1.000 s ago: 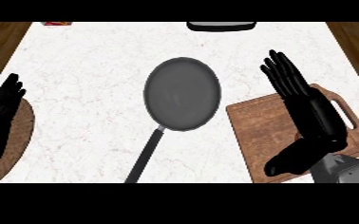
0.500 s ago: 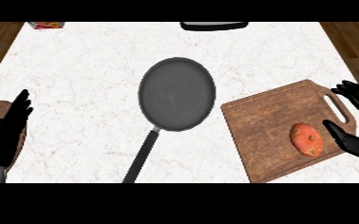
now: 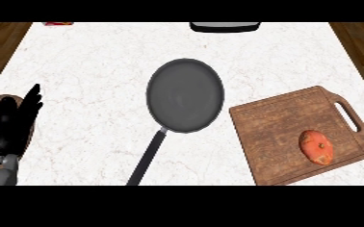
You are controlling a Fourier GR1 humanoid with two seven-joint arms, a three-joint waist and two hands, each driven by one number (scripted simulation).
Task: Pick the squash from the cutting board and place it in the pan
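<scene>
Head view shows the right hand has gone out of sight, so the squash [image 3: 316,147] lies bare on the cutting board [image 3: 277,134]. The left hand [image 3: 18,120] rests open. The pan [image 3: 185,95] waits.

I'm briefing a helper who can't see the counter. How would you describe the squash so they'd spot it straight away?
Find the brown wooden cutting board at the right of the white counter, beside the dark pan. The squash lies on the board's right part, below its handle slot. It is the only orange-red, rounded thing there.
</scene>
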